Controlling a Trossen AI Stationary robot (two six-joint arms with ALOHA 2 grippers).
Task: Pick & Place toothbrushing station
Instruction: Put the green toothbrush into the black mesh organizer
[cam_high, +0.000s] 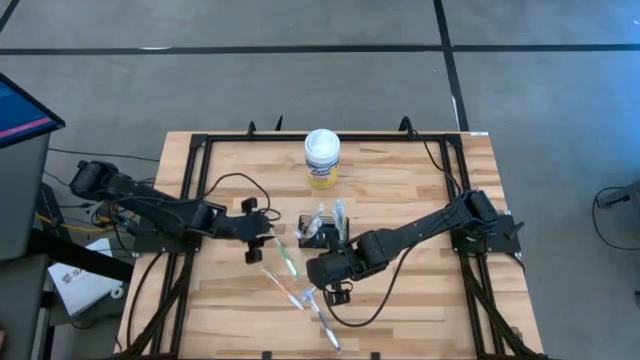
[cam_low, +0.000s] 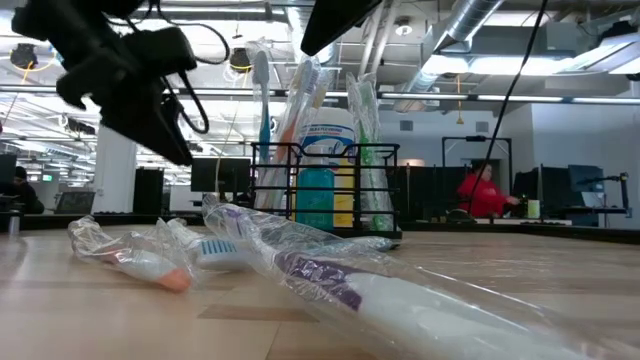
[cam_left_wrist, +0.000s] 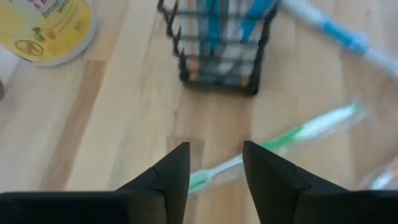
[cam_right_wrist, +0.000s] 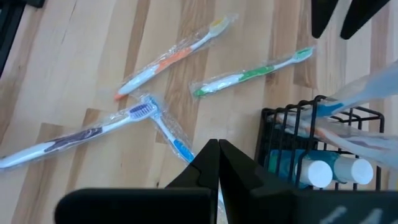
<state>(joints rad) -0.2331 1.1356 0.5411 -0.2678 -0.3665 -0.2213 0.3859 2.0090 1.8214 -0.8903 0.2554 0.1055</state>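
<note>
- Toothbrushing station (cam_high: 324, 232), a small black wire-mesh holder, stands upright near the middle of the wooden table (cam_high: 400, 190), with wrapped toothbrushes and tubes poking up out of its open top.
- From table height the holder (cam_low: 325, 190) shows in front of the white canister with a yellow label (cam_high: 322, 159), which stands farther back on the table, apart from it.
- My left gripper (cam_high: 257, 243) hangs above the boards just left of the holder, not touching it.
- My left fingers (cam_left_wrist: 173, 177) stand apart with a clear gap between them and nothing in the gap; the table shows through it.
- Under that gap lies a green wrapped toothbrush (cam_left_wrist: 273, 146), flat on the wood, just in front of the holder (cam_left_wrist: 214, 46).
- My right gripper (cam_high: 338, 280) hovers just on the near side of the holder, with its fingers (cam_right_wrist: 205, 168) pressed together and nothing between them.
- My right wrist camera looks down on the holder (cam_right_wrist: 314, 149) with two white-capped tubes inside, and on four loose wrapped brushes on the table: an orange toothbrush (cam_right_wrist: 174, 59), the green one (cam_right_wrist: 252, 73), a purple toothbrush (cam_right_wrist: 81, 138) and a blue toothbrush (cam_right_wrist: 171, 138).
- The purple and blue brushes cross each other; the orange and green ones lie separately, near each other.
- Far behind the table, a person in red (cam_low: 482, 192) sits at a desk.
</note>
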